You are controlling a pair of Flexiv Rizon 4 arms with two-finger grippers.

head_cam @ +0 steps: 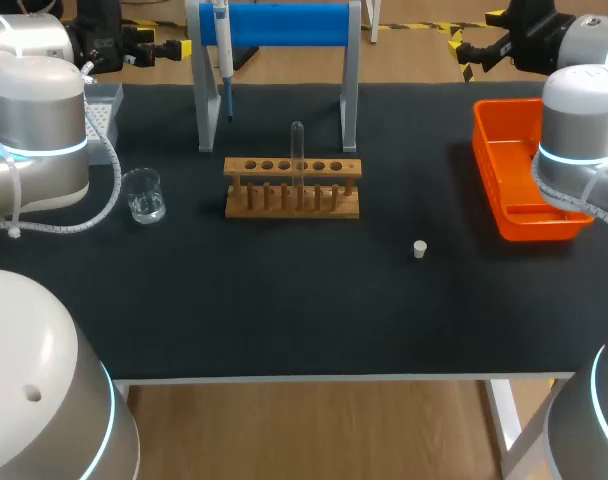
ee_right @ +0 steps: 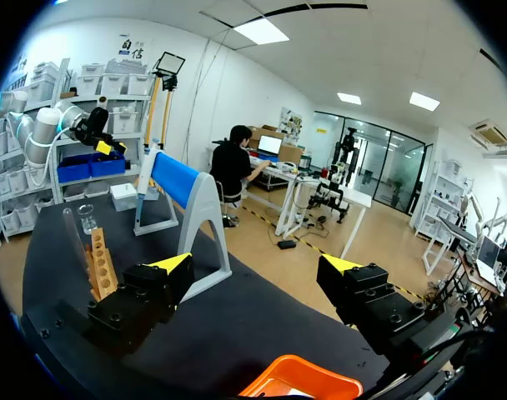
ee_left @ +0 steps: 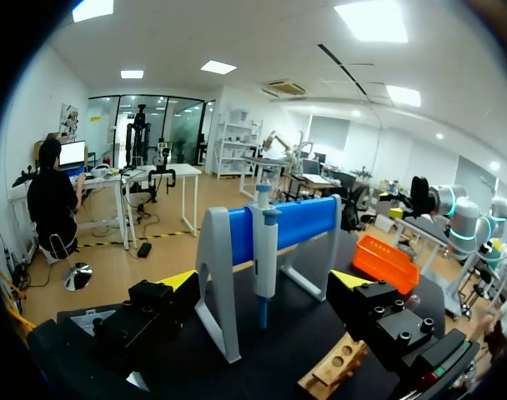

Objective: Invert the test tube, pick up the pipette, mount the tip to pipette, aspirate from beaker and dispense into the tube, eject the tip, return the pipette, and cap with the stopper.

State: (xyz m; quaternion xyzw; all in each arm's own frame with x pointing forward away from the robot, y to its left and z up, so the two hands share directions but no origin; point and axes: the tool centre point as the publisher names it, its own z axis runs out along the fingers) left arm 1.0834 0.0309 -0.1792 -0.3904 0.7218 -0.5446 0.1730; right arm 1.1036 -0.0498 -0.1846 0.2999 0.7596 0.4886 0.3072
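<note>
A clear test tube [head_cam: 297, 150] [ee_right: 72, 233] stands upright in the wooden rack [head_cam: 292, 187] [ee_right: 102, 267] at mid-table, open end up. The pipette [head_cam: 222, 50] [ee_left: 264, 258] hangs on the blue-barred stand [head_cam: 284, 25] [ee_left: 295, 221] behind the rack. A glass beaker [head_cam: 143, 194] [ee_right: 87, 218] sits left of the rack. The small white stopper [head_cam: 420, 249] lies on the mat to the right. My left gripper [head_cam: 179, 47] [ee_left: 264, 283] is open at the back left, facing the pipette from a distance. My right gripper [head_cam: 464, 50] [ee_right: 255, 265] is open at the back right, behind the orange bin, holding nothing.
An orange bin [head_cam: 519, 170] [ee_left: 387, 262] [ee_right: 299, 379] lies along the right edge. A grey tip box [head_cam: 102, 105] sits at the back left corner, under my left arm. Black mat [head_cam: 304, 300] covers the table in front of the rack.
</note>
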